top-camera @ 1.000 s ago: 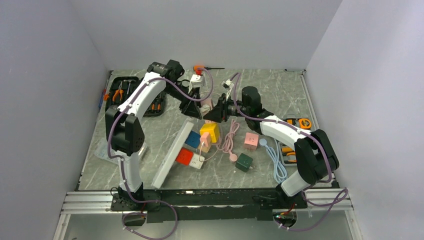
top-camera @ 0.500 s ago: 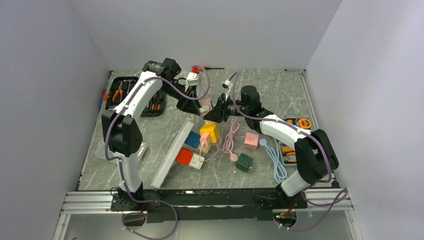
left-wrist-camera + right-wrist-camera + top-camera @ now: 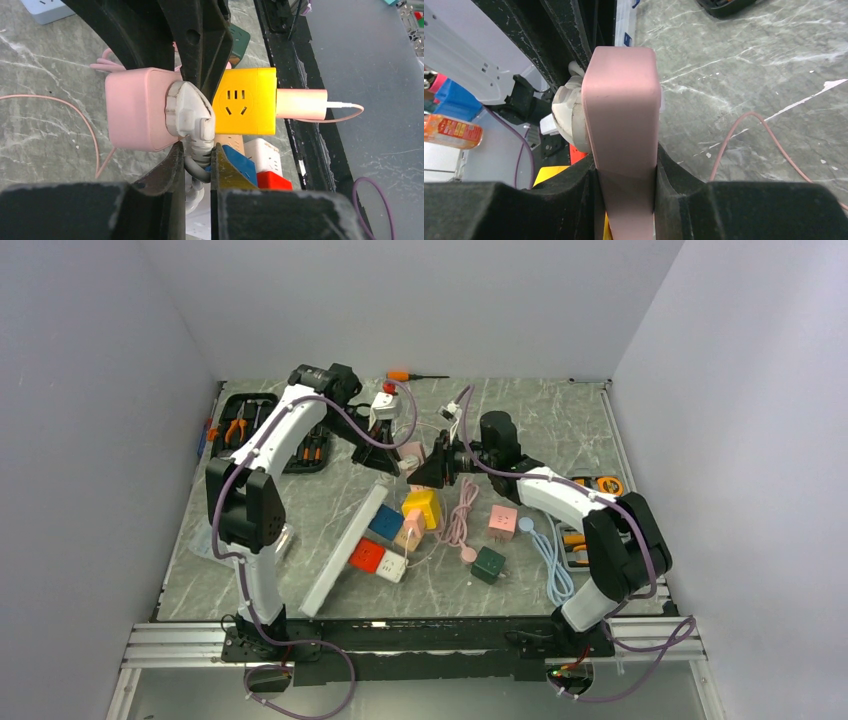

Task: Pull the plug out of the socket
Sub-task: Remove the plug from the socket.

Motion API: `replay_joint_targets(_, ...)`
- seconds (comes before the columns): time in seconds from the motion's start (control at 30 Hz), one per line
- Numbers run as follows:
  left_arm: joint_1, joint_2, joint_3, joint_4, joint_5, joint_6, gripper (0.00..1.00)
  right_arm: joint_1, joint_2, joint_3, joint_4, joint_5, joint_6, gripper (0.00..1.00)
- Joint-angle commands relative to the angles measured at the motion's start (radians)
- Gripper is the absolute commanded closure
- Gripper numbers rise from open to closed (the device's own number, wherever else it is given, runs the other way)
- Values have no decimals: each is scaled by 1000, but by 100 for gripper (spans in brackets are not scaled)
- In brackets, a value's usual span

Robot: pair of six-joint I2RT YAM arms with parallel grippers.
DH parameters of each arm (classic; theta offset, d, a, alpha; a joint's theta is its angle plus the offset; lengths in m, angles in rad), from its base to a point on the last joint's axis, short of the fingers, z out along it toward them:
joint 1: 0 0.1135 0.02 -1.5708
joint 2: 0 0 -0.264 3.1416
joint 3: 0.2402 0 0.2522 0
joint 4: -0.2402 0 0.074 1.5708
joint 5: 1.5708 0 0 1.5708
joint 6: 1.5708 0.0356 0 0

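Note:
A pink cube socket (image 3: 135, 110) has a white plug (image 3: 192, 112) seated in its side. My left gripper (image 3: 197, 150) is shut on the plug's grey cable collar, just below the plug head. My right gripper (image 3: 626, 165) is shut on the pink socket (image 3: 623, 100) and holds it above the table, and the white plug (image 3: 566, 117) shows on the socket's left face. In the top view the two grippers meet at the pink socket (image 3: 411, 453) in the middle of the table.
Below the grippers lie a yellow cube (image 3: 245, 102) with a beige adapter (image 3: 300, 104), a blue cube (image 3: 240, 167) and a red cube (image 3: 272, 181). A long white power strip (image 3: 345, 550), a green cube (image 3: 488, 564), a pink cube (image 3: 502, 521) and a tool case (image 3: 250, 425) sit around them.
My left arm has barely moved, but its gripper has closed on the plug. The right arm has barely moved. The plug stays seated in the pink socket.

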Motion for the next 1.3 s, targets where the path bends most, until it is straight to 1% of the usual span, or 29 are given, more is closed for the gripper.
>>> replay_joint_targets(0.0, -36, -107, -25, -61, 207, 74, 100, -44, 46, 75, 124, 1, 27, 100)
replay_joint_targets(0.13, -44, -131, -39, -59, 229, 71, 100, -46, 87, 134, 11, 103, -35, 100)
replay_joint_targets(0.33, -53, -154, -34, -60, 265, 52, 100, -57, 114, 137, 7, 160, -43, 100)
replay_joint_targets(0.57, -66, -180, -51, -57, 324, 38, 100, -84, 137, 133, 30, 129, -31, 100)
replay_joint_targets(0.73, -79, -203, -83, -57, 319, 55, 100, -139, 178, 119, 116, 83, 52, 100)
replay_joint_targets(0.87, -86, -209, -76, -54, 318, 51, 100, -143, 187, 127, 91, 122, 48, 100)
replay_joint_targets(1.1, -91, -208, -59, -51, 296, 49, 100, -138, 149, 69, 123, 149, 61, 100)
replay_joint_targets(1.27, -39, -190, -57, -43, 242, 49, 100, -148, 89, 40, 132, 125, 80, 100)
